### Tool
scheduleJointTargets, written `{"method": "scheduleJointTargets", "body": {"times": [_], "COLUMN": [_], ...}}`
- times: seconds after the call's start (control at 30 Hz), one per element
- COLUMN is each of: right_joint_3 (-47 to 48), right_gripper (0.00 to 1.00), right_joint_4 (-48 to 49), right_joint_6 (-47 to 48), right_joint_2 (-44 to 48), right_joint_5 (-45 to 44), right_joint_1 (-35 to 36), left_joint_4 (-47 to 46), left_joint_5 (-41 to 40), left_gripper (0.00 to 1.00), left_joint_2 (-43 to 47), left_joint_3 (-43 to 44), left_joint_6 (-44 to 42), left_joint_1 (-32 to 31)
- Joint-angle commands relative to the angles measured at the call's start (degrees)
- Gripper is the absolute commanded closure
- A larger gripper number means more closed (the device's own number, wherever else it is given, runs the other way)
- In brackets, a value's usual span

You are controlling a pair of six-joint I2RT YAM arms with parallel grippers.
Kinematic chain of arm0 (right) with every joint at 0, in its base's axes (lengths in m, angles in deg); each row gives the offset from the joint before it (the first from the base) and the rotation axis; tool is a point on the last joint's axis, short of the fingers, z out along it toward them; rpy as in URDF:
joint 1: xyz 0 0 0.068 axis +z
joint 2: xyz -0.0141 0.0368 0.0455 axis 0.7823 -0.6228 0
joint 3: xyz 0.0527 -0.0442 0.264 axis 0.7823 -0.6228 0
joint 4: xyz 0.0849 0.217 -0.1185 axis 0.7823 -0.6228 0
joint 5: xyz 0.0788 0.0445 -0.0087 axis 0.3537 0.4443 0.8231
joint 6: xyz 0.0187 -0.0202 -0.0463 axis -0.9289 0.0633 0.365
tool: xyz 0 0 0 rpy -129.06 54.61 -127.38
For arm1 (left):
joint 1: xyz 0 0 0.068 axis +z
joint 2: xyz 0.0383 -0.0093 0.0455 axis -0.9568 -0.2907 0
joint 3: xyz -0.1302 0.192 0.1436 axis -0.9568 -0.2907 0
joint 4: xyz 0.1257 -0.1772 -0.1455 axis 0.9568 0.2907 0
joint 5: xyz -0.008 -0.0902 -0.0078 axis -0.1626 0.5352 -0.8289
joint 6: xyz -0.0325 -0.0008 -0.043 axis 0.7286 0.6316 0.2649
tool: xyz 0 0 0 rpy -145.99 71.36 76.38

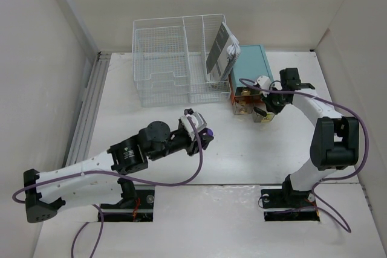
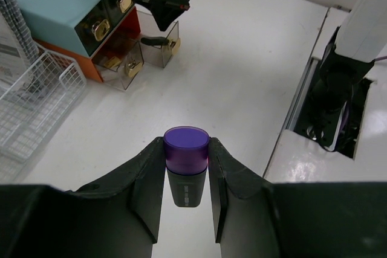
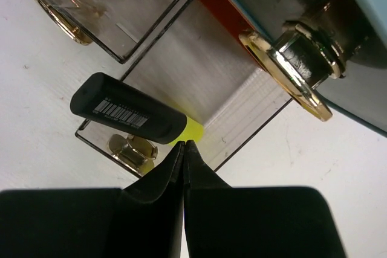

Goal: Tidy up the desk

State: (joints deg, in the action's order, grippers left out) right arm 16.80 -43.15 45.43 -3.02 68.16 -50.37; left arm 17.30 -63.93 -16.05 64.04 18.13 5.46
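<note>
Far side of the desk: a white wire-mesh organizer with thin grid walls, split into compartments.
Organizer contents: printed paper packets stand tilted in its right-hand compartment; I can't tell what, if anything, sits in the others.
Work surface: the desk is a flat, matte white top spread beneath both arms, with a ribbed metal rail along its left edge.
Beside the organizer: a teal drawer box, smooth-shelled on an orange base, standing just to the right of the mesh.
Drawer fronts: clear plastic, each with a round, shiny gold knob; two lower ones are pulled out toward the arms.
Nearest pulled-out tray: the open drawer has see-through walls with dark edges and a pale floor.
Tray contents: a black highlighter, a smooth cylinder with a barcode label and a yellow end, lies slantwise inside.
Left side: the left gripper is clamped on a purple-capped marker, a dark round barrel with a glossy violet top; the black wedge-shaped fingers press it from both sides over bare tabletop.
Right side: the right gripper has its fingers pressed flat together with no gap and nothing visibly between them, the tips right at the highlighter's yellow end, above the open drawer.
</note>
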Motion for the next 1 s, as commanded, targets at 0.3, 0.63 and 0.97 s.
{"method": "scheduleJointTargets", "body": {"times": [0.3, 0.63, 0.97], "right_joint_3": [-2.4, -5.2, -1.9], "right_gripper": [0.96, 0.96, 0.65], "right_joint_4": [-6.3, -8.9, -5.9], "right_joint_6": [2.5, 4.2, 1.2], "right_joint_2": [4.5, 6.3, 17.4], "right_joint_5": [-1.9, -1.4, 8.4], "right_joint_1": [-0.3, -0.3, -1.5], "left_joint_4": [-28.1, -42.5, -57.0], "left_joint_5": [-0.9, 1.9, 7.3], "left_gripper": [1.0, 1.0, 1.0], "left_joint_2": [-2.3, -15.3, -25.1], "left_joint_3": [-5.2, -2.9, -2.9], "left_joint_6": [8.5, 12.5, 19.5], "left_joint_1": [0.2, 2.9, 9.3]}}
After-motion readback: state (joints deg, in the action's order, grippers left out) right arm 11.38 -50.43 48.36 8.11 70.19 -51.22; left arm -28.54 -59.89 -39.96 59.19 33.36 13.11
